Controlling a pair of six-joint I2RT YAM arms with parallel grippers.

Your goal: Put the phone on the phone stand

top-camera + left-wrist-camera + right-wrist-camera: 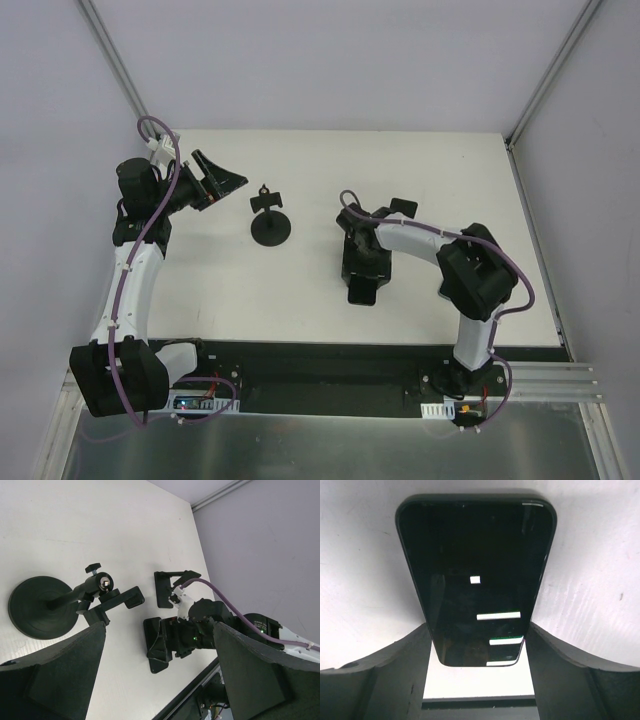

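Note:
The black phone (362, 292) lies flat on the white table (300, 290). My right gripper (362, 278) stands over it. In the right wrist view my gripper (477, 630) has a finger touching each long side of the phone (475, 580), shut on it. The phone stand (270, 228), with a black disc base, thin post and clamp holder, stands left of the phone. My left gripper (228, 190) is wide open and empty, left of the stand. Its wrist view shows the stand (42, 607), the phone (158, 664) and my open left gripper (160, 627).
A small black bracket-like piece (400, 208) lies on the table just behind the right gripper; it also shows in the left wrist view (172, 585). White walls close the table at the back and sides. A black rail (320, 365) runs along the near edge.

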